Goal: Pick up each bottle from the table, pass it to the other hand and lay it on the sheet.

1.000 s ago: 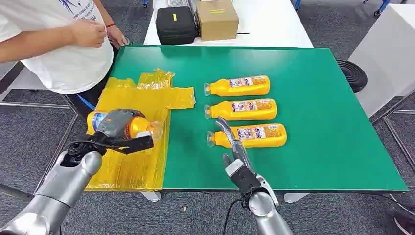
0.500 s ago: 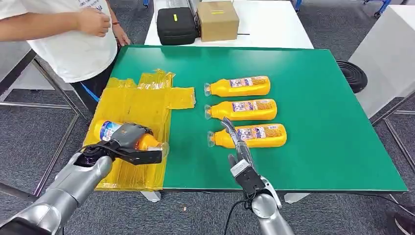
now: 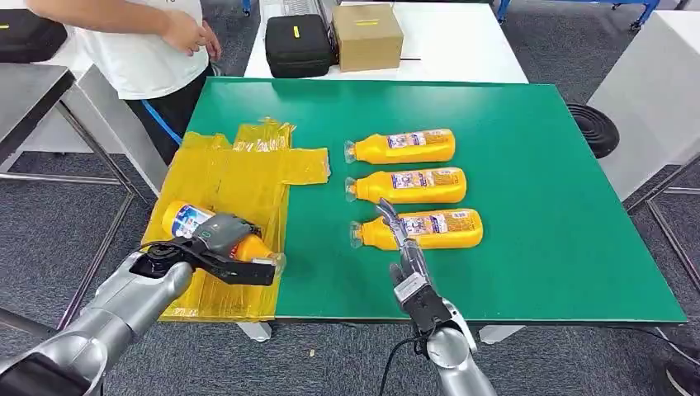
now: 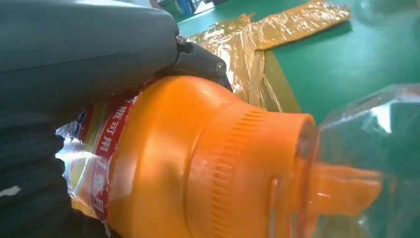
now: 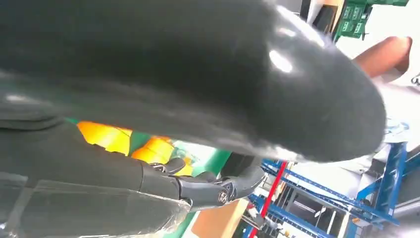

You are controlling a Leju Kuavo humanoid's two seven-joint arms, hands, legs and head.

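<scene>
Head view: we saw left hand [image 3: 216, 239] grasping a bottle [image 3: 191, 223] over the sheet [image 3: 239, 177] for laying; right hand [image 3: 402, 243] released, fingers extended.

Left arm reaching forward low, left hand [image 3: 216, 244] wrapped around a bottle [image 3: 191, 223]. Right arm raised near the middle, right hand [image 3: 402, 247] empty, fingers [image 3: 388, 216] stretched straight ahead and apart.

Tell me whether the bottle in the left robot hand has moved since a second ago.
Yes. The held bottle in the left robot hand has come toward the near edge of the yellow sheet, lower in the head view.
</scene>
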